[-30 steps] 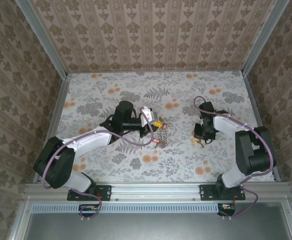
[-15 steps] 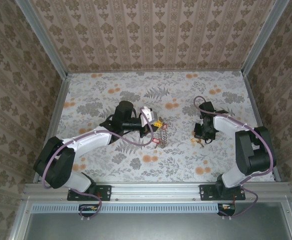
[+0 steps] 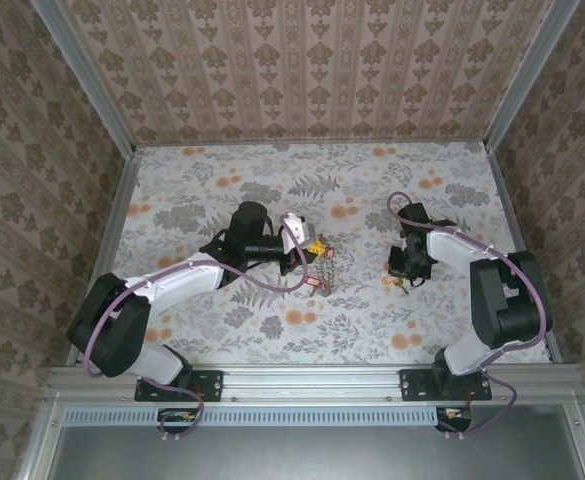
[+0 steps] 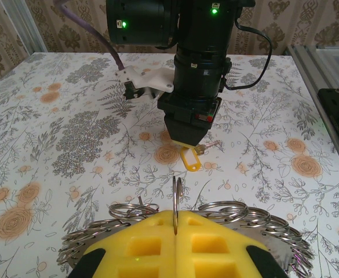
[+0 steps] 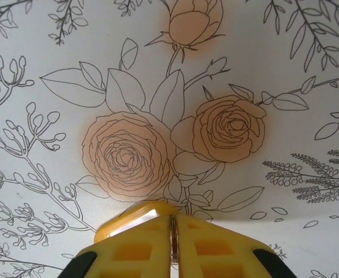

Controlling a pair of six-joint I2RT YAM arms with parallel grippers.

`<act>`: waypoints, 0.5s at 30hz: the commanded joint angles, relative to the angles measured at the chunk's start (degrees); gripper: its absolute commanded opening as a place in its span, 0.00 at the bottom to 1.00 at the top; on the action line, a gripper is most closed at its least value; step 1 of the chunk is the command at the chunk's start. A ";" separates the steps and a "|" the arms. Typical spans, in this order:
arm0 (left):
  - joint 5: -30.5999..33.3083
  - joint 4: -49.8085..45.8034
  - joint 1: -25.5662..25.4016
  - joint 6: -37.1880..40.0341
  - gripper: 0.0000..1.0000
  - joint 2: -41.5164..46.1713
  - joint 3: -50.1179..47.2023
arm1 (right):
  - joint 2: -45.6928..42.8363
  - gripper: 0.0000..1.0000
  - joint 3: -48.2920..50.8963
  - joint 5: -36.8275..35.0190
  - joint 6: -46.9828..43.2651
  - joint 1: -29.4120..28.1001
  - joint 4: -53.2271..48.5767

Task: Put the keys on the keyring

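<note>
Nothing is shifting over this last second: both arms are holding the same poses over the flower-patterned table (image 3: 212, 190). The left pincer (image 4: 175, 215) is squeezing its yellow fingers tight on one upright ring of the long silvery-grey metal chain keyring (image 4: 227, 213), the remainder hanging down on both sides of its tips over the table's middle. The right pincer (image 5: 172, 223), well apart to the right, is pinching shut on a thin metal sliver, seemingly part of the tiny yellow-tagged keys (image 4: 191, 160) beneath it, so threading is apparently not yet starting.
</note>
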State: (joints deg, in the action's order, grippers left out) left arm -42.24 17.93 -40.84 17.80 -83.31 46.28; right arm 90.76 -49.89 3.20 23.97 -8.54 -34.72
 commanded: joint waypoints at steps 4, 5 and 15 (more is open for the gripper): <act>-1.97 0.53 -0.14 1.45 0.00 0.25 2.01 | 0.10 0.03 -1.18 -1.43 -0.23 -0.38 -1.47; -2.02 0.44 -0.20 1.43 0.00 0.38 2.02 | -0.42 0.02 -1.00 -1.51 -0.42 -0.52 -1.41; -1.68 4.06 -0.11 -1.49 0.00 0.43 0.79 | -19.55 0.00 4.58 10.17 -5.88 -1.04 9.94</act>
State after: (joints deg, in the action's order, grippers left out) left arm -42.24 18.22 -40.84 17.58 -83.31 46.28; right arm 76.79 -47.24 6.81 21.23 -9.21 -30.44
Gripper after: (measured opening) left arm 0.041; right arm 0.060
